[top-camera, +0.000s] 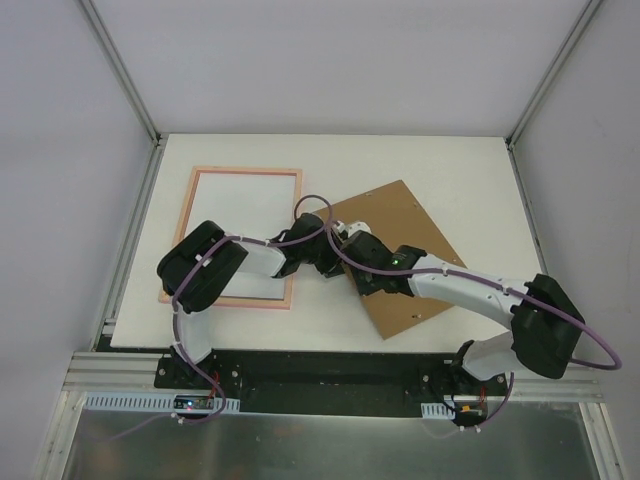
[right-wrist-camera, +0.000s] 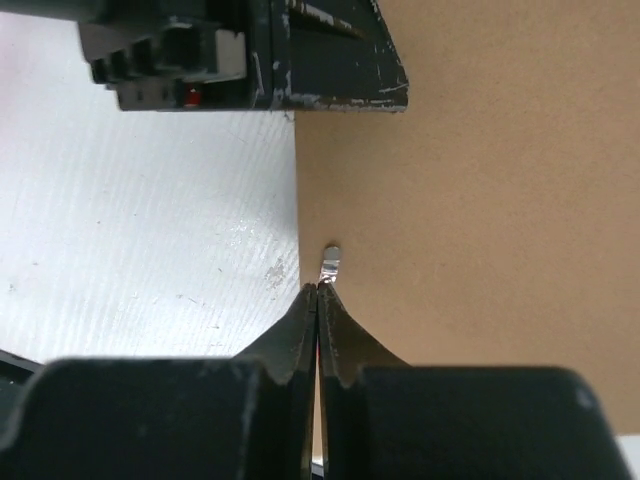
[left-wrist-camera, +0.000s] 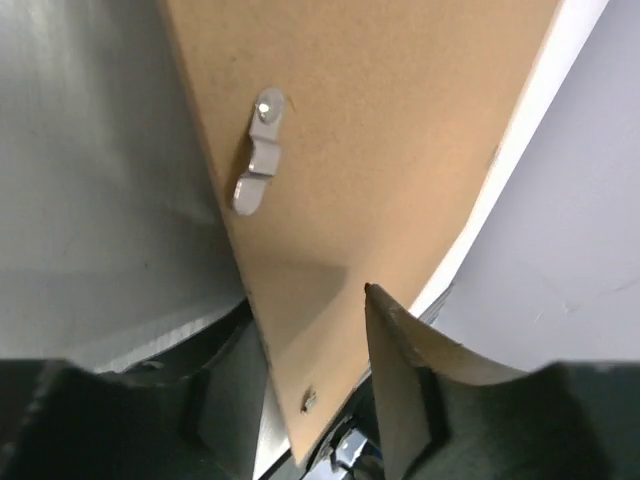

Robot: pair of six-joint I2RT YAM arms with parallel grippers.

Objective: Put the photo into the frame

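The pink frame (top-camera: 245, 171) lies flat at the table's left. A white sheet (top-camera: 240, 215) fills it, by its look the photo face down. Both grippers meet at the left edge of the brown backing board (top-camera: 410, 240), to the right of the frame. My left gripper (top-camera: 322, 252) (left-wrist-camera: 300, 340) stands open, and that edge of the board (left-wrist-camera: 380, 150) runs between its fingers (left-wrist-camera: 400, 380). My right gripper (right-wrist-camera: 318, 290) is shut, its tips at the board's edge (right-wrist-camera: 480, 200) against a small metal tab (right-wrist-camera: 330, 262).
A grey turn clip (left-wrist-camera: 260, 150) sits on the board's face. The left gripper's black body (right-wrist-camera: 250, 50) is close ahead of the right fingertips. Walls enclose the white table (top-camera: 470, 170) on the left, the far side and the right.
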